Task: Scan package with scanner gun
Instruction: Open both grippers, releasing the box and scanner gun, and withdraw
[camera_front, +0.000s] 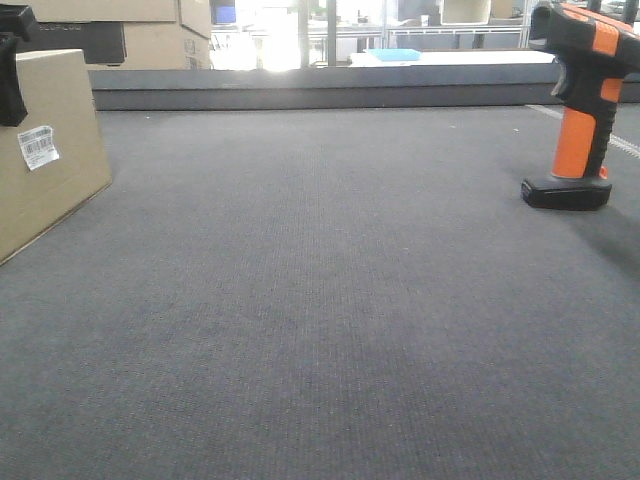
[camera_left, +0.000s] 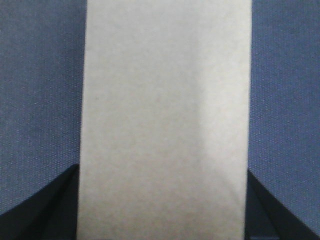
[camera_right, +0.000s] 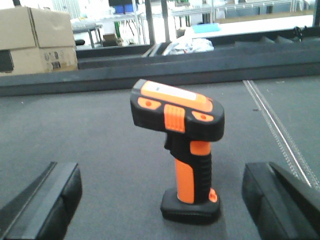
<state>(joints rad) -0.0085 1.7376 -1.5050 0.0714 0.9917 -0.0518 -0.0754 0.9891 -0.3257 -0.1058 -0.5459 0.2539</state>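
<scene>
The package (camera_front: 45, 150) bears a white barcode label (camera_front: 38, 147), its print too small to read.

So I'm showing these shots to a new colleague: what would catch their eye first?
Probably the scanner gun: bright orange and black, standing upright on the grey mat at the right, with the right gripper open on either side of it. Next, the brown package at the far left, its white barcode label facing the camera, fills the left wrist view between the left gripper's fingers.
</scene>
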